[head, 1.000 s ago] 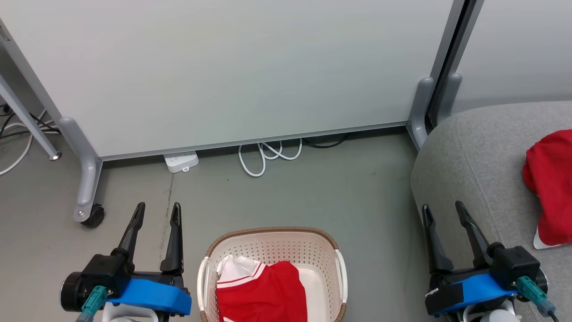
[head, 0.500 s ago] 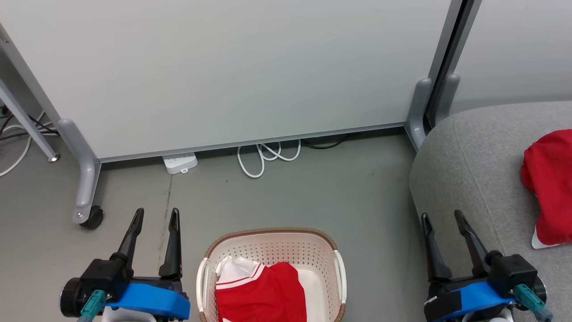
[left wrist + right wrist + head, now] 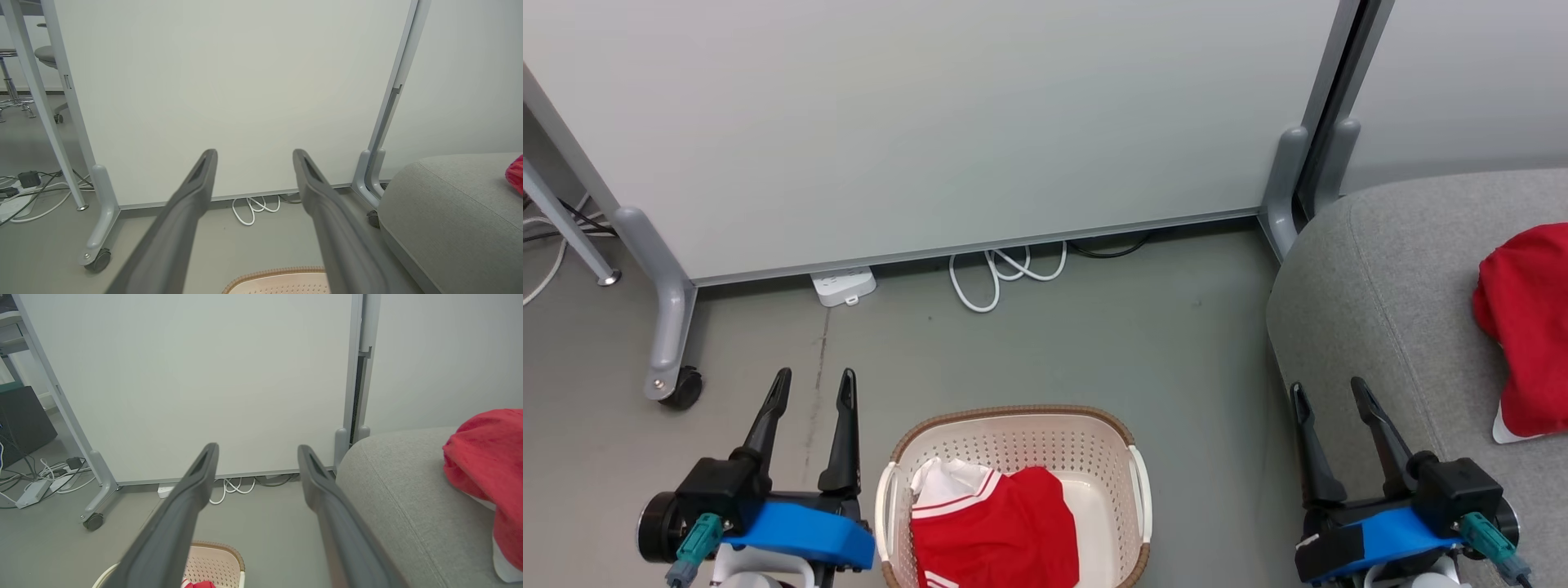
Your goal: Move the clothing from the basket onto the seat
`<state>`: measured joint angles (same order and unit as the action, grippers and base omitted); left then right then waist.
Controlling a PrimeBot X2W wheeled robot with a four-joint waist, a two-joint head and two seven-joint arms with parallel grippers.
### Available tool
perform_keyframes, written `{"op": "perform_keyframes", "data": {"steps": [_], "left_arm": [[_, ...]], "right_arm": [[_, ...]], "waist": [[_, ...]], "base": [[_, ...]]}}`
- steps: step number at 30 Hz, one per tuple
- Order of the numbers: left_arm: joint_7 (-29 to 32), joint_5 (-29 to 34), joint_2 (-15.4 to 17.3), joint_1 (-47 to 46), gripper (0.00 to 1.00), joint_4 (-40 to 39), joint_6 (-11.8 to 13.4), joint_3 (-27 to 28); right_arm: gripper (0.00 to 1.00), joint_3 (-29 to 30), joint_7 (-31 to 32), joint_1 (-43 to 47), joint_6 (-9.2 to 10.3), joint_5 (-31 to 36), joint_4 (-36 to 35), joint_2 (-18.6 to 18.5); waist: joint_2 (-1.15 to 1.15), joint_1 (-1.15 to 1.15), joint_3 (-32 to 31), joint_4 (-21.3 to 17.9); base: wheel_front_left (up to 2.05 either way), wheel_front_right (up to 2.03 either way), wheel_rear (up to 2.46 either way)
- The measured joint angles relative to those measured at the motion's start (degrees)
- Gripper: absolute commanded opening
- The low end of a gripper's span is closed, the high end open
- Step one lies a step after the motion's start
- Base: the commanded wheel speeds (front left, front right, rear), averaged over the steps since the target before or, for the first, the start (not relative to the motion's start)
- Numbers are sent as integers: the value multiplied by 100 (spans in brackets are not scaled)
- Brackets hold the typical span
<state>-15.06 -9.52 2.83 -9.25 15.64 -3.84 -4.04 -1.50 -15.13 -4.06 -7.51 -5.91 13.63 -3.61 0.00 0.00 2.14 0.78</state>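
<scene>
In the head view the basket [image 3: 1013, 411] sits on the grey floor [image 3: 1094, 343] at bottom centre, with a red-and-white garment [image 3: 1005, 523] heaped inside it, white collar to the left; the left hand [image 3: 814, 374] hovers at lower left just beside the basket, fingers apart and holding nothing; the right hand [image 3: 1326, 384] at lower right is likewise spread and empty, at the near edge of the seat [image 3: 1380, 286]; a second red garment [image 3: 1523, 318] lies on the seat at the right edge; a white partition [image 3: 931, 122] stands across the top. In the left wrist view the fingers stand wide, with the basket's woven rim at the bottom edge and the seat at lower right. In the right wrist view the fingers gape wide too; the basket shows at lower left, and the second red garment rests on the seat at right.
</scene>
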Motion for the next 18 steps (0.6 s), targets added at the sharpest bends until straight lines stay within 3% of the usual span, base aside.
{"op": "perform_keyframes", "data": {"steps": [9,18], "left_arm": [[0,166,0,-752,100,308,-138,-152],[1,439,151,-1930,100,1232,-301,-603]], "right_arm": [[100,24,0,-303,0,35,-103,-3],[100,42,0,-914,0,51,-274,-12]], "waist": [[0,0,459,-129],[0,1,1304,-366]], "base": [[0,0,0],[0,0,0]]}}
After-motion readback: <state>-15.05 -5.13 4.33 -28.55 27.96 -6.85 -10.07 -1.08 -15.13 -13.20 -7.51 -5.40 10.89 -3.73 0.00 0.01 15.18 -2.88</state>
